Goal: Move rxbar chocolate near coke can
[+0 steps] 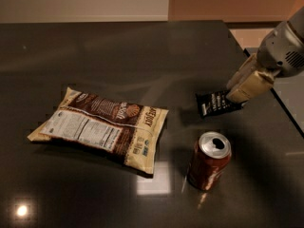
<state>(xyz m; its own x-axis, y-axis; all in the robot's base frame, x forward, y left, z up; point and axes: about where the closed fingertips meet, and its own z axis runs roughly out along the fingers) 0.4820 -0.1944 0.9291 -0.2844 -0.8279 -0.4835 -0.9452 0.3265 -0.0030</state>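
Observation:
The rxbar chocolate point(216, 103) is a small flat black bar with white lettering, at the right of the dark table. My gripper point(238, 97) comes in from the upper right with tan fingers point(249, 85) shut on the bar's right end, holding it tilted just above the tabletop. The coke can point(209, 160) stands upright, red-brown with a silver top, a short way below the bar in the picture, nearer the camera. Bar and can are apart.
A large tan-and-brown snack bag point(102, 127) lies flat at the left of the can. The dark table point(142, 56) ends in an edge at the right point(280, 108), close behind my gripper.

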